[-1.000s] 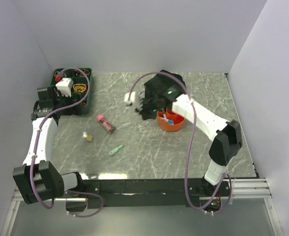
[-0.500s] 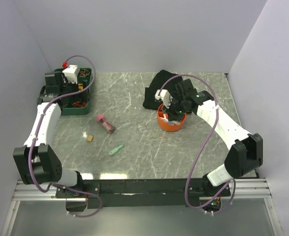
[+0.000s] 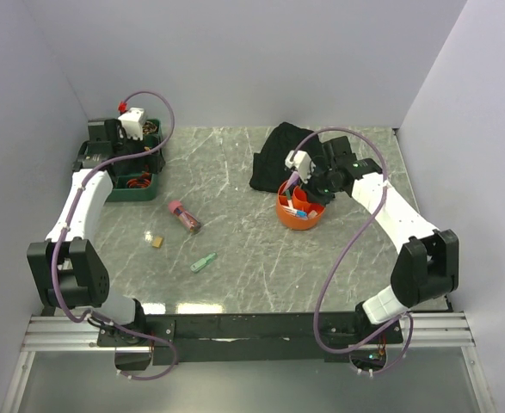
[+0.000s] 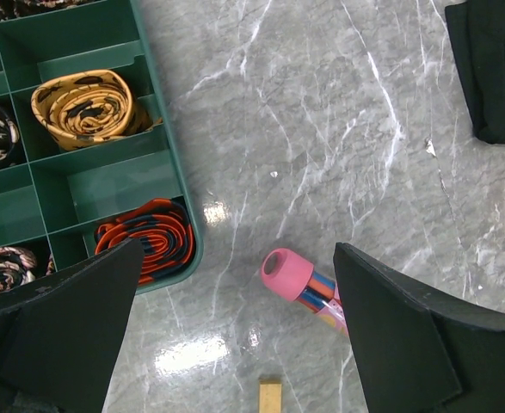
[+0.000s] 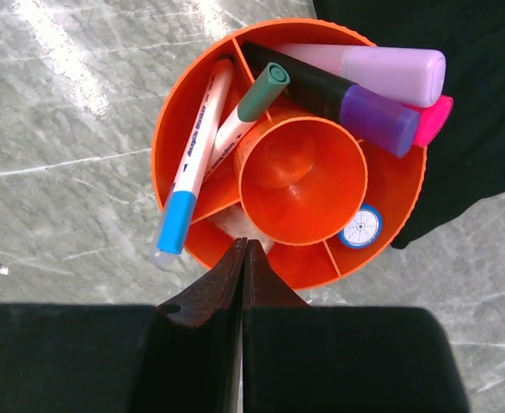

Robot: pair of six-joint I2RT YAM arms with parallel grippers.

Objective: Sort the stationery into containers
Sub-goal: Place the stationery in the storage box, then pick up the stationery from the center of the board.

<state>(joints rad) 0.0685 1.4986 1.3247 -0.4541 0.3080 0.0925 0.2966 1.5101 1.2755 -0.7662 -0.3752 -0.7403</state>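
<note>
Plainly, glossy round orange tub (image 5: 171,120) holds chunky markers (image 5: 368,116), slim pens (image 5: 197,153).

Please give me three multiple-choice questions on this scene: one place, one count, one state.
1. The right end effector, over the round orange plastic tub, is: A wide open; B shut; C gripping a pen.
2. The short pink-capped pencil tube lies: A on the grey marble table, outside the dark green compartment tray; B inside that tray; C in that tub.
3. Loose stationery items on the table: A one; B six; C three.
Answers: B, its fingers meet; A, bare marble surrounds it; C, pencil tube, tan eraser, small green piece.
</note>
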